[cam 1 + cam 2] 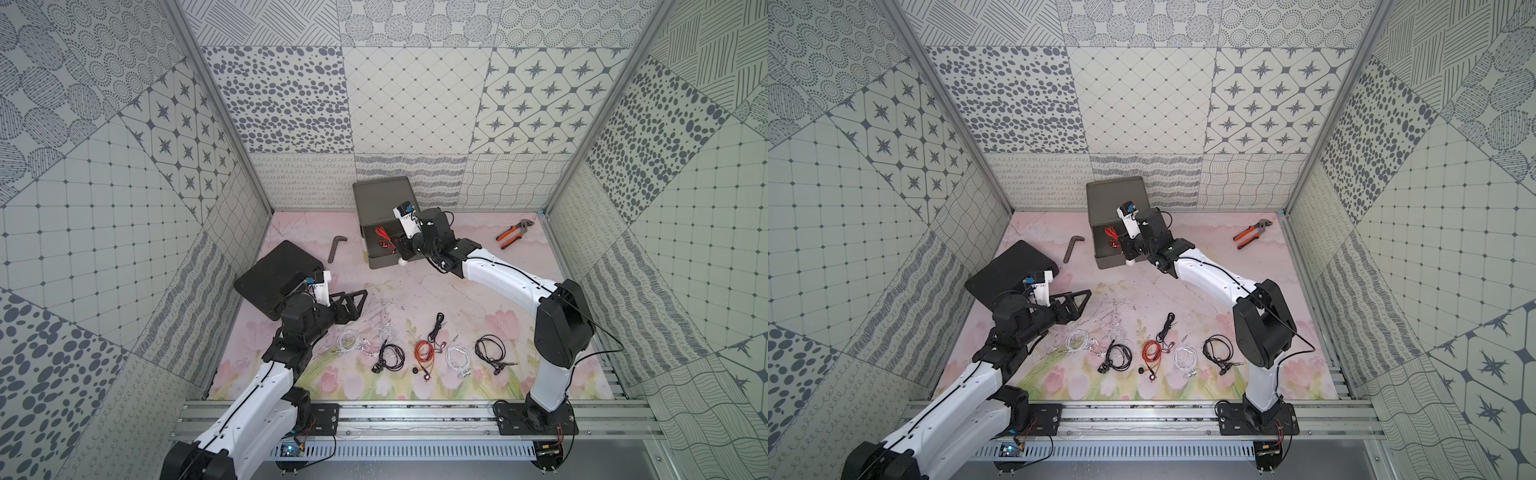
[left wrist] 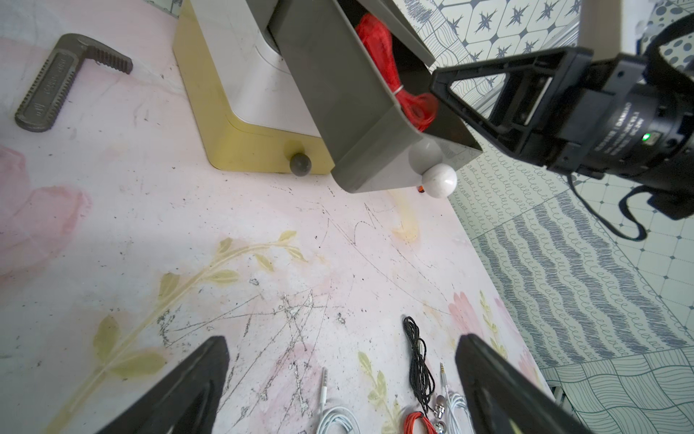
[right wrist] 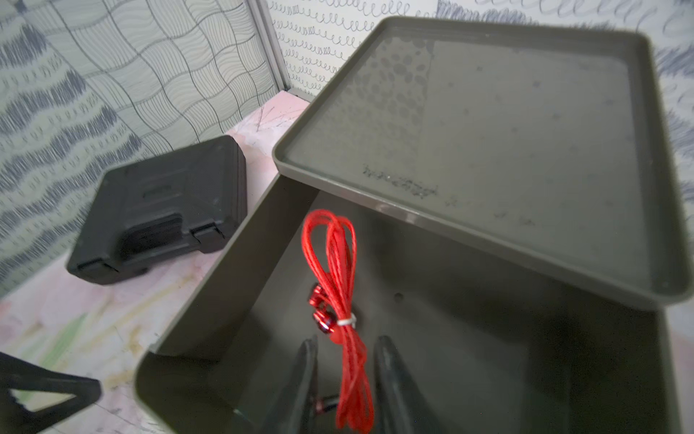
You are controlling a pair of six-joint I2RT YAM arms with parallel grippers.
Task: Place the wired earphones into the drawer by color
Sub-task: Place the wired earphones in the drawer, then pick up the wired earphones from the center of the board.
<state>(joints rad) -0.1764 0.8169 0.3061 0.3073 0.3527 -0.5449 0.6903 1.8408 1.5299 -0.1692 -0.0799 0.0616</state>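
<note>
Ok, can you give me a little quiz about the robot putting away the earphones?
1. Which colour are the earphones in the open grey drawer? A white, B red, C black.
2. True or false: the left hand is gripping a white coil.
3. Fill in the number: ___ red coil lies on the table.
Key: 1 B. 2 false, its fingers are spread with nothing between them. 3 one.
</note>
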